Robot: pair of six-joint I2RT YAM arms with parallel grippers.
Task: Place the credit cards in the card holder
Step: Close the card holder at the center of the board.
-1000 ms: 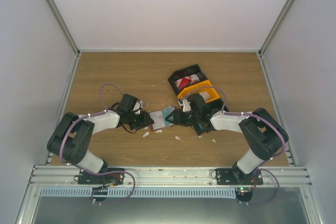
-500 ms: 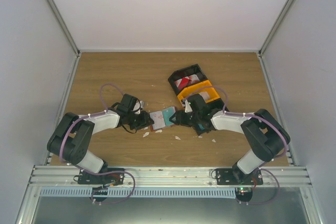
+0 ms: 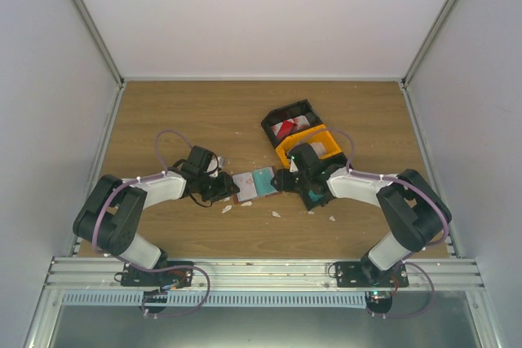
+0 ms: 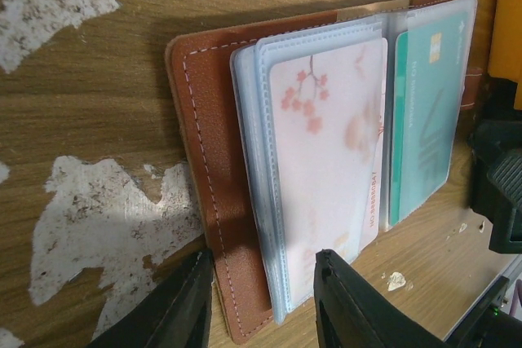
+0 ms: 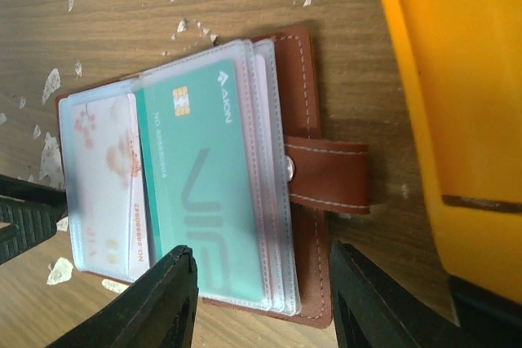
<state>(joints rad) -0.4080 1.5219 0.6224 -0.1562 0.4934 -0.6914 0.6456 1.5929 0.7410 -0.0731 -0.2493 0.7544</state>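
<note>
The card holder (image 3: 251,186) lies open and flat on the wooden table between my two grippers. A pale pink card (image 4: 326,144) sits in its left clear pocket and a teal card (image 4: 424,120) in the right one. My left gripper (image 4: 265,303) is open, its fingers straddling the brown leather edge (image 4: 208,144) and the pink card's pocket. My right gripper (image 5: 261,299) is open too, its fingers on either side of the half with the teal card (image 5: 208,177), near the snap tab (image 5: 326,173). A red-and-white card (image 3: 285,129) lies in the black bin.
The black bin (image 3: 277,115) and an orange bin (image 3: 326,133) stand just behind the right gripper; the orange wall (image 5: 457,63) is close to the holder's tab. Small white scraps (image 3: 276,214) dot the wood around the holder. Grey walls enclose the table.
The teal card, tilted up beside the right gripper a second ago, now lies flat in the holder. The right gripper has shifted slightly to the right. The left arm is still.
</note>
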